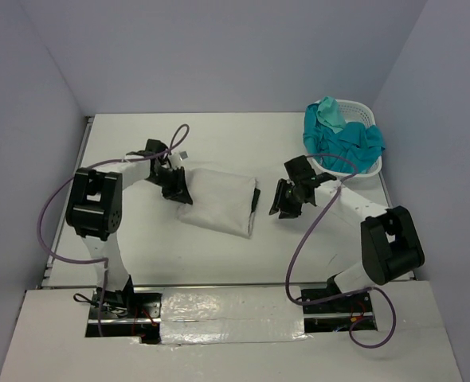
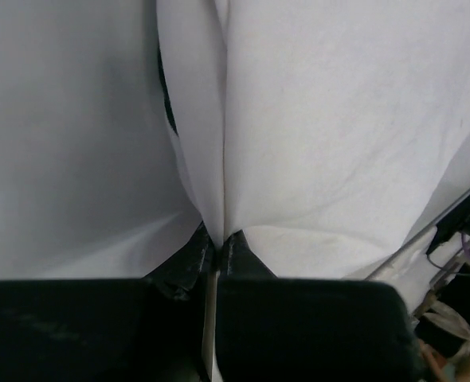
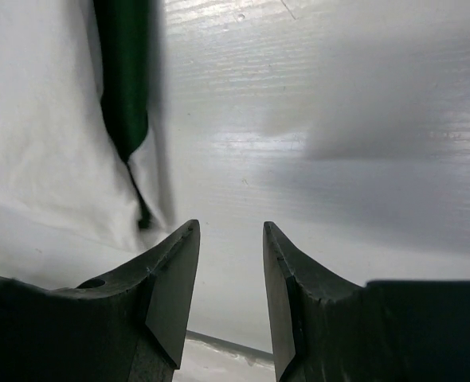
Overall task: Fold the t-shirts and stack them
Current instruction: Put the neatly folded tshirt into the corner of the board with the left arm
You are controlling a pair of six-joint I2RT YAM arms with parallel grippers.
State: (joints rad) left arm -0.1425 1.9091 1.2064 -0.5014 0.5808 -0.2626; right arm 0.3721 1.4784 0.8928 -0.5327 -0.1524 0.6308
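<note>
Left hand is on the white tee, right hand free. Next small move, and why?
Probably drag the white t-shirt to the back left of the table with the left hand alone. The left hand already pinches its left edge; the right stands open over bare table, just short of the cloth, where a dark green t-shirt peeks out. One grip should do to move it.

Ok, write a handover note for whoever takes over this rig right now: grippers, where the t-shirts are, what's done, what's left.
Left gripper: shut, pinching the left edge of the white t-shirt.
Right gripper: open, empty, just off that shirt's right edge.
Done: white t-shirt lies folded mid-table; a dark green t-shirt peeks out at its right edge.
Teal t-shirt and pale mint t-shirt sit heaped in the basket, unfolded.
Left: fold and stack those two.
</note>
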